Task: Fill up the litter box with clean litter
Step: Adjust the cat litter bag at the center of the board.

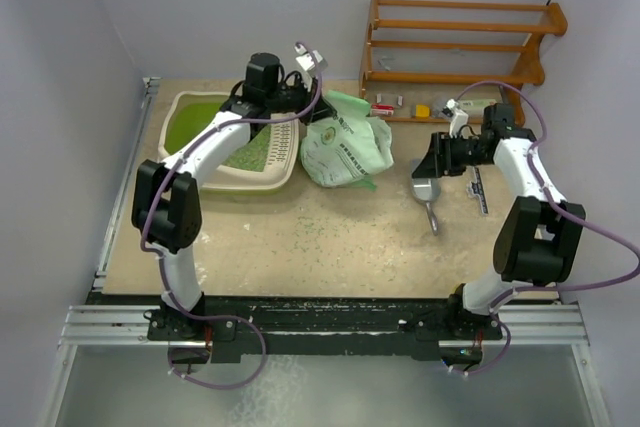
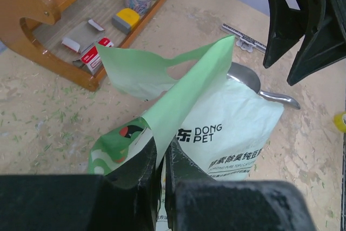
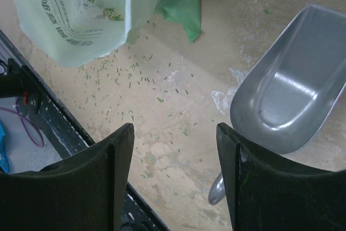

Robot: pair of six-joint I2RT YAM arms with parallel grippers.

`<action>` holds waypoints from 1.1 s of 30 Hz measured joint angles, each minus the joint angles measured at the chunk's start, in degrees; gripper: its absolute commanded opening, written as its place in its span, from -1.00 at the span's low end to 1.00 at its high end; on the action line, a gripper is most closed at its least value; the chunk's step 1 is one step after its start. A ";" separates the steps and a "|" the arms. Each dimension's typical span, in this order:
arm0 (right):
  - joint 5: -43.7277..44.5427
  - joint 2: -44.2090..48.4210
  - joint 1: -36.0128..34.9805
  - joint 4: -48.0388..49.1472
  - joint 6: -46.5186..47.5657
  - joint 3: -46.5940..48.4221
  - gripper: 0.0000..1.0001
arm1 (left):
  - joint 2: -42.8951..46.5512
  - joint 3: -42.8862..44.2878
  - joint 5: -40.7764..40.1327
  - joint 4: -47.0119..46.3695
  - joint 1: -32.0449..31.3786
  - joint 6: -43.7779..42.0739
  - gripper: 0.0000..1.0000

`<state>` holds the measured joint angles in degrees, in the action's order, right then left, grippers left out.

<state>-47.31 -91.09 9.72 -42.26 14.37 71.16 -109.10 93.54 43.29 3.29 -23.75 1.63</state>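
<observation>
1. Beige bench (image 1: 330,237) carries litter box (image 1: 245,185) far left, green litter (image 1: 195,127) inside.
2. Right of it, left claw (image 2: 161,152) clenches bag (image 2: 232,133) top.
3. Farther right, right claw (image 3: 175,133) hangs released by scoop (image 3: 292,96).

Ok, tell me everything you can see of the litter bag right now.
The bag is pale green soft plastic printed DONG PET, crumpled and slumped on the table between the litter box and the metal scoop. A top flap with a handle cutout stands up, pinched between the shut left fingers. Green specks lie scattered beside it.
</observation>
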 measured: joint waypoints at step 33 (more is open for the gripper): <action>-6.16 -1.68 -12.85 31.39 -3.82 0.52 -0.01 | 4.81 -5.70 -7.10 7.10 9.97 -5.31 -0.94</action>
<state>-53.47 -92.77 -3.14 -10.87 10.55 71.68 -104.29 87.83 36.18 10.39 -13.78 -3.68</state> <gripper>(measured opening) 0.496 0.033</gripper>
